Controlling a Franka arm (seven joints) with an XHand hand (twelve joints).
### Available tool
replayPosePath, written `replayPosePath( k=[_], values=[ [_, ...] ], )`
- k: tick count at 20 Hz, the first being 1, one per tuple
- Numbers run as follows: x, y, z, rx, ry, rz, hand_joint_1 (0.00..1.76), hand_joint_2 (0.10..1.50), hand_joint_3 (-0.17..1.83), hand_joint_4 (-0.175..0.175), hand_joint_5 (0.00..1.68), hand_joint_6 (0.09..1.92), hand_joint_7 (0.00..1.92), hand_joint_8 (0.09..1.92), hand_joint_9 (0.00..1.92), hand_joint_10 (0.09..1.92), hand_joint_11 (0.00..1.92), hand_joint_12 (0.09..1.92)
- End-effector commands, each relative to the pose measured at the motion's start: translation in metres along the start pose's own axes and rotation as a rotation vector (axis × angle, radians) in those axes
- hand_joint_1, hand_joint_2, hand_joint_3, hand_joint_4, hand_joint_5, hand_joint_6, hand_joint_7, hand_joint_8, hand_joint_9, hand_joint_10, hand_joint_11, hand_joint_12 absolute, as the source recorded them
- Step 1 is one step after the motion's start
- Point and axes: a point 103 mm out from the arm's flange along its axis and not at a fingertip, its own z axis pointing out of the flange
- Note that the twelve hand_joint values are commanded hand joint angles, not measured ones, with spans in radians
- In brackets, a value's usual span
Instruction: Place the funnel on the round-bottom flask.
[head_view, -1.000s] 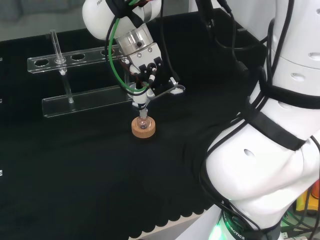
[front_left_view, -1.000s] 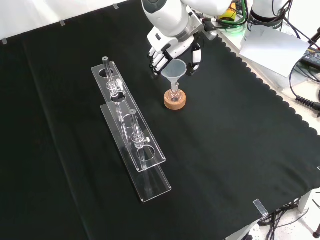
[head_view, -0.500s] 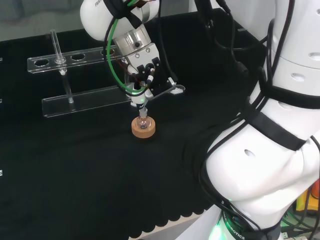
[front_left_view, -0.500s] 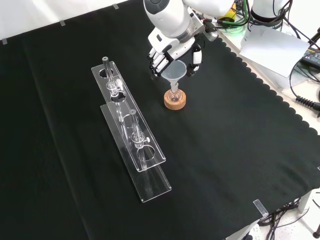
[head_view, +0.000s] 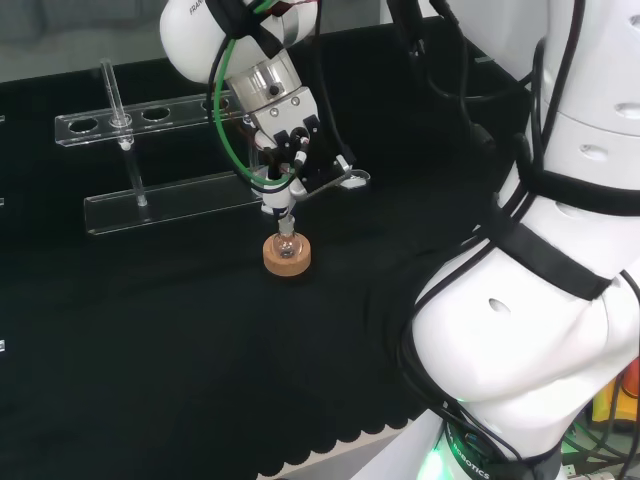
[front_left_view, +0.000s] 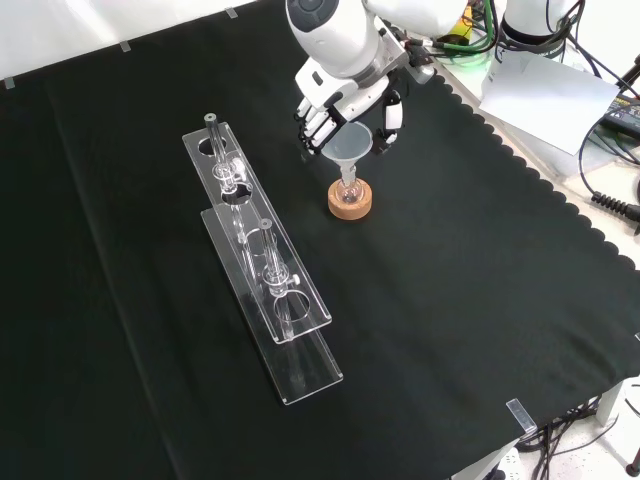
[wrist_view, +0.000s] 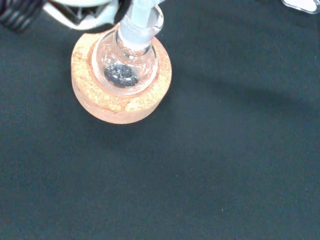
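A small clear round-bottom flask (front_left_view: 349, 189) stands upright in a cork ring (front_left_view: 351, 204) near the middle of the cloth. A clear funnel (front_left_view: 347, 146) sits right above it, its stem going down into the flask's neck. The hand (front_left_view: 333, 106) comes in from above and behind, fingers curled on one side of the funnel's cone and the thumb on the other. In the head view the hand (head_view: 287, 133) hangs over the flask (head_view: 287, 243) and cork ring (head_view: 287, 259). Close up in the wrist view are the flask (wrist_view: 125, 67), the cork ring (wrist_view: 117, 107) and the funnel's stem (wrist_view: 141, 16) at the neck.
A long clear tube rack (front_left_view: 262, 262) stands left of the flask in the front view, and behind it in the head view (head_view: 160, 112). The arm's white links (head_view: 560, 250) stand at the right. The cloth's scalloped edge (front_left_view: 520, 165) runs along the right.
The hand, still on the funnel, has shifted slightly left in the head view. The funnel's stem stays at the flask's neck; flask and cork ring have not moved.
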Motion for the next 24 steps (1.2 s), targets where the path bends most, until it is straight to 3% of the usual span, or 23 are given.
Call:
replayPosePath(
  k=[1,12,16,19,24],
  values=[
    [-0.001,-0.001,0.0,0.007,0.001,-0.003,0.87,0.64,0.72,-0.077,0.41,0.21,0.22,0.73,0.54,0.67,0.4,1.3],
    [-0.002,-0.004,0.002,0.048,0.005,-0.014,0.82,0.62,0.68,-0.085,0.31,0.09,0.04,0.72,0.39,0.73,0.27,1.35],
    [-0.002,-0.006,0.001,0.046,0.0,-0.016,0.81,0.61,0.65,-0.085,0.27,0.09,0.0,0.59,0.32,0.73,0.22,1.36],
    [-0.002,-0.009,-0.001,0.031,0.001,-0.022,0.79,0.6,0.62,-0.084,0.25,0.09,0.0,0.52,0.28,0.75,0.17,1.38],
    [-0.01,-0.019,-0.01,-0.048,0.026,-0.028,0.72,0.61,0.55,-0.083,0.24,0.09,0.0,0.49,0.23,0.76,0.12,1.4]
  ],
)
